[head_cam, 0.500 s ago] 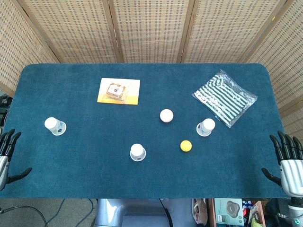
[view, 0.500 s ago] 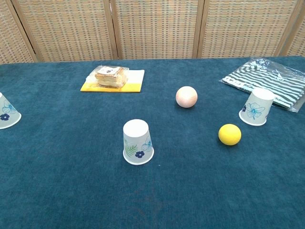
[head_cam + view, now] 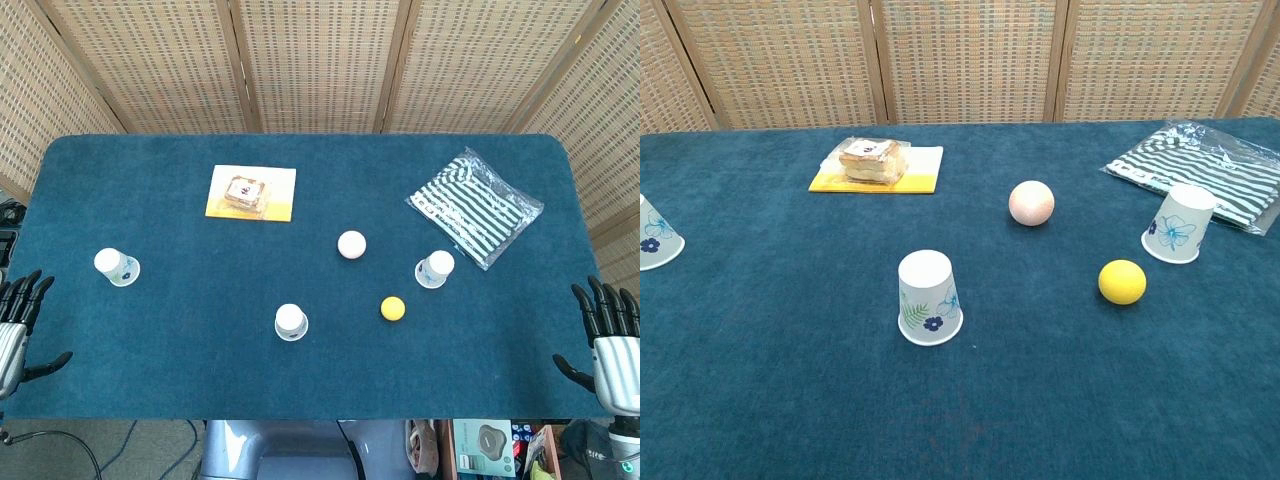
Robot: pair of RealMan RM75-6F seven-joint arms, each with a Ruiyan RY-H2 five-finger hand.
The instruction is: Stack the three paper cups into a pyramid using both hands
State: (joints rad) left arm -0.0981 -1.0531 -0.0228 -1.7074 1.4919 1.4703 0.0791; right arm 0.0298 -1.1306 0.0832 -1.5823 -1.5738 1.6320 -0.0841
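Observation:
Three white paper cups with blue flower prints stand upside down on the blue table. One cup is at the left, one cup sits near the front middle, and one cup is at the right. My left hand hovers at the table's left front corner with fingers spread, holding nothing. My right hand is off the right front corner, also spread and empty. Neither hand shows in the chest view.
A pale pink ball and a yellow ball lie between the middle and right cups. A wrapped sandwich on a yellow card sits at the back left. A striped bag lies at the back right.
My left hand has shifted slightly right and down, toward the table corner. The right hand has barely moved. The cups and balls stay put.

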